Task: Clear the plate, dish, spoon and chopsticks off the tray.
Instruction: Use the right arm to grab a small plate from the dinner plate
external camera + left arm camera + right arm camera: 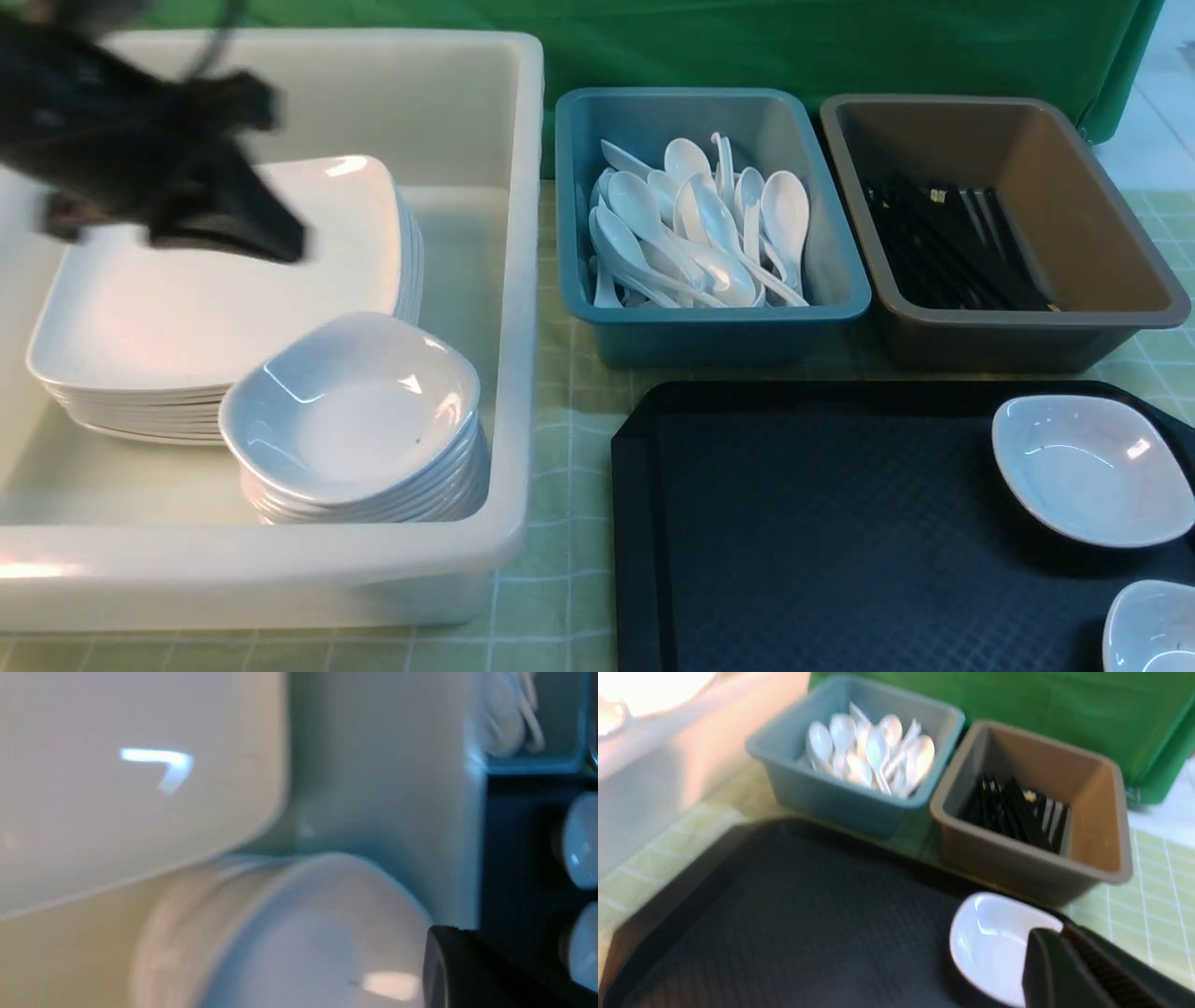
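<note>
The black tray (794,541) lies at the front right with a small white dish (1092,467) at its right side and a second dish (1153,630) at the corner. No plate, spoon or chopsticks lie on it. My left gripper (271,238), blurred and shut on nothing, hangs over the stack of large white plates (187,317) in the white tub (523,280). In the right wrist view my right gripper (1052,933) is shut and empty, its tips high above the table and short of the back dish on the tray (784,914). It is outside the front view.
A stack of small dishes (355,411) sits in the tub's front corner, below the left gripper's finger (448,961). The blue tub (709,224) holds several white spoons. The brown tub (999,224) holds black chopsticks. A green checked cloth covers the table.
</note>
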Robot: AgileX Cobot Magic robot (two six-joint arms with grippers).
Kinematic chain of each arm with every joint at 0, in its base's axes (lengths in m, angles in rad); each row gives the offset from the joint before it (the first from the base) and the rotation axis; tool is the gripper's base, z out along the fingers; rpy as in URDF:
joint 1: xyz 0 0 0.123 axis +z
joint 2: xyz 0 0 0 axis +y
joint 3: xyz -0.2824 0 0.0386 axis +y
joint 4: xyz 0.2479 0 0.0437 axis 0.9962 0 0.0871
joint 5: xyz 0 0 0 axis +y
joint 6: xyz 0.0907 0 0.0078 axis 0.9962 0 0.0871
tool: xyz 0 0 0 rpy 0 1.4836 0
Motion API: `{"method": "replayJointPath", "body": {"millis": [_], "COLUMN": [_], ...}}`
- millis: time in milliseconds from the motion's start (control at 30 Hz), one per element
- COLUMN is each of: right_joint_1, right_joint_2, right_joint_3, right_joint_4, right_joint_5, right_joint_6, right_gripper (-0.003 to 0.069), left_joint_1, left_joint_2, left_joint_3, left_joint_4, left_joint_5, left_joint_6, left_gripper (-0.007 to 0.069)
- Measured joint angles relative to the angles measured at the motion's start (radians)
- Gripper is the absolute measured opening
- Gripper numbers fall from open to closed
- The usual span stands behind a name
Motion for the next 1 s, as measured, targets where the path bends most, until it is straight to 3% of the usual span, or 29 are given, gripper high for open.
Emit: {"method": "replayJointPath", "body": {"millis": [233, 433, 667, 800, 1000], "right_joint_1": [0.0, 0.0, 0.0, 0.0, 0.0], "right_joint_2": [0.059, 0.059, 0.059, 0.086, 0.271], "right_joint_3": [-0.123, -0.167, -0.167, -0.157, -0.058], "right_joint_4": [-0.009, -0.014, -0.014, -0.011, 0.06], "right_joint_5": [0.214, 0.341, 0.384, 0.387, 0.387], "right_joint_6": [0.002, 0.038, 0.081, 0.148, 0.178], "right_gripper": [0.0008, 0.0007, 0.0007, 0.0007, 0.0007], "left_joint_1": [-0.457, -0.636, -0.786, -0.8, -0.771], "left_joint_2": [0.145, 0.316, 0.479, 0.506, 0.505], "left_joint_3": [-0.06, -0.221, -0.393, -0.442, -0.569], "left_joint_4": [-0.005, -0.001, 0.005, 0.018, 0.083], "left_joint_5": [-0.1, -0.102, -0.1, -0.088, 0.043], "left_joint_6": [-0.079, -0.133, -0.152, -0.165, -0.174], "left_gripper": [-0.0011, -0.0001, 0.0095, 0.0174, 0.0222]}}
